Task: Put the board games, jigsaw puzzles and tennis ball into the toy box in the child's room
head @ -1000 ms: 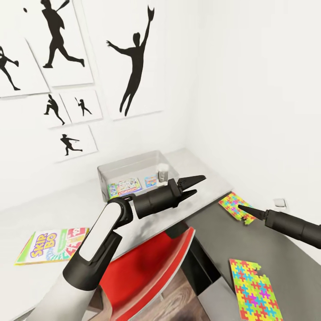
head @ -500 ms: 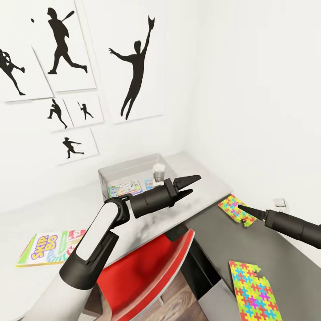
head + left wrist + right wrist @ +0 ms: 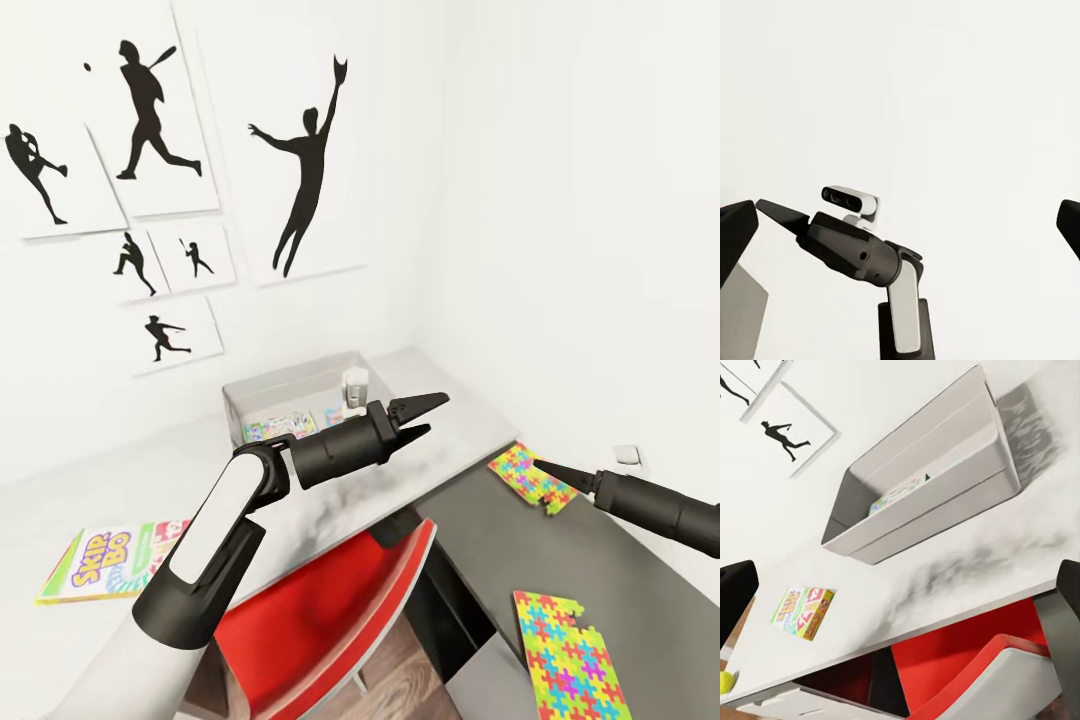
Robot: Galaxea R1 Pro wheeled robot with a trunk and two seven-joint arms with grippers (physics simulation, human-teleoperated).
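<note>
Nearby, red chair [image 3: 330, 620] underneath table [image 3: 420, 470].

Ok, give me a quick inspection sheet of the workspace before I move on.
Surface: pale table joined to a dark lower section.
Job's things: toy box holds printed game boxes; Skip-Bo box on the pale top; two jigsaw puzzles on the dark section; tennis ball at the table's edge.
Clutter: red chair.
Grippers: left gripper open, empty; right gripper over the far puzzle, state unclear.
Cables: nothing seen.
Surroundings: silhouette pictures on the white wall.
</note>
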